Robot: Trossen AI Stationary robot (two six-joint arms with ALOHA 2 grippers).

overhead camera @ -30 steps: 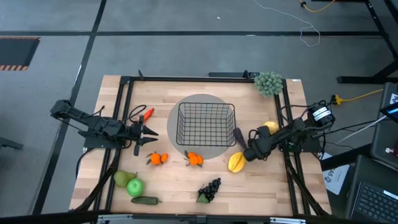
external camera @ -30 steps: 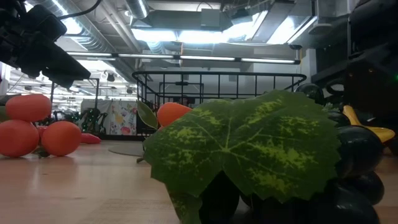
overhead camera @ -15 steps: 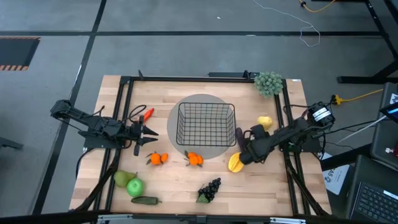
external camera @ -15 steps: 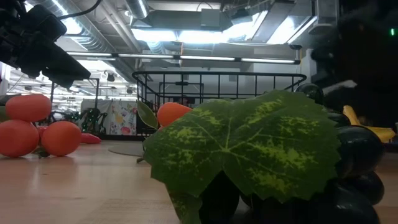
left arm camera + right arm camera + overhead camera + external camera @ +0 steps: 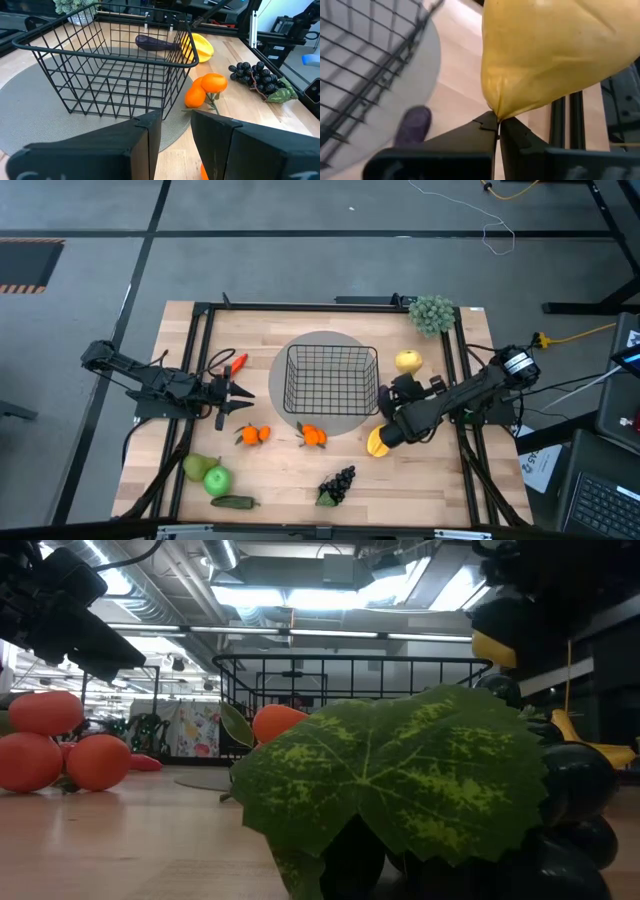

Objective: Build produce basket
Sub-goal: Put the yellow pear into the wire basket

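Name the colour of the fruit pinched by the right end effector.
Yellow; the fruit shows best in the right wrist view.

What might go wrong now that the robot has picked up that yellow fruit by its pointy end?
1. The right gripper pinches only the tip of the yellow fruit, so it may swing or slip out.
2. If it drops here, it would likely land outside the basket, near the eggplant, and roll.
3. The fruit is not yet over the basket and might clip its rim on the way.
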